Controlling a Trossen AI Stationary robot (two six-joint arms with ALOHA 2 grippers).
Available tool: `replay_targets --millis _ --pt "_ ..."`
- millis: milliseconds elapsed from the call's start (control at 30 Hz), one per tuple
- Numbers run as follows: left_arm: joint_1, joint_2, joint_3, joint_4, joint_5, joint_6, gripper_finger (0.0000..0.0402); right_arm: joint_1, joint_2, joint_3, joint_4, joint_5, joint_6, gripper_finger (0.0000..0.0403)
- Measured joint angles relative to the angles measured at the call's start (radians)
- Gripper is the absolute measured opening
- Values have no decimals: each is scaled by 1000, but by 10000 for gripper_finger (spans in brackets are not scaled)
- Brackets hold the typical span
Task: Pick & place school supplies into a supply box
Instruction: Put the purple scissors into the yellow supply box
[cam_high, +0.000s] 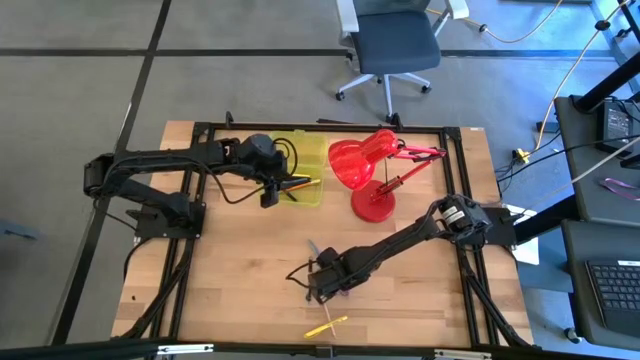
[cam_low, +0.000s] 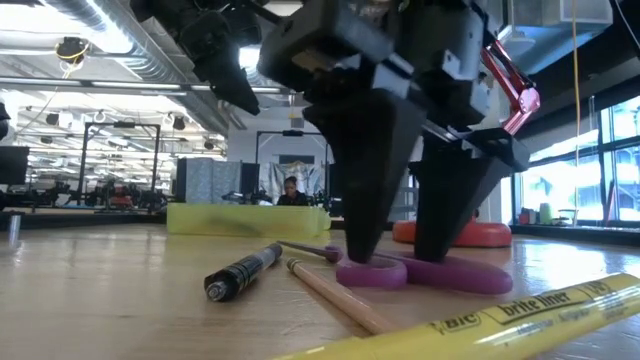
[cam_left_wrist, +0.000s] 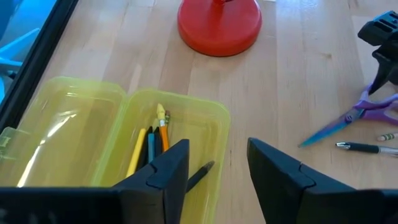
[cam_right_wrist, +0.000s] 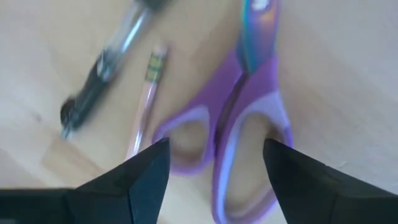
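We count one supply box (cam_high: 300, 172), one red desk lamp (cam_high: 372, 172), one pair of scissors (cam_right_wrist: 242, 124), and two grippers.

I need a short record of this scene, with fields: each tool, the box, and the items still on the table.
right tool: open, fingers down on either side of the purple scissors handles
left tool: open, above the box
box: lid open, pens and pencils inside
on table: black pen, pencil, yellow highlighter
lamp: red, beside the box

grey floor (cam_high: 240, 30), office chair (cam_high: 395, 45)
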Motion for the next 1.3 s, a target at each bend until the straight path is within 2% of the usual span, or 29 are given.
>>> replay_targets --millis 233,767,1067,1300 --pt "0 0 0 0 0 -4 159 0 -3 -11 -15 0 55 259" --pt "0 0 0 -1 0 -5 159 2 -5 -13 -37 -4 -5 259" --pt "0 0 0 -1 0 -5 155 4 -3 -13 -30 -9 23 259" --pt "0 0 0 -1 0 -5 159 4 -3 -13 -29 -11 22 225"
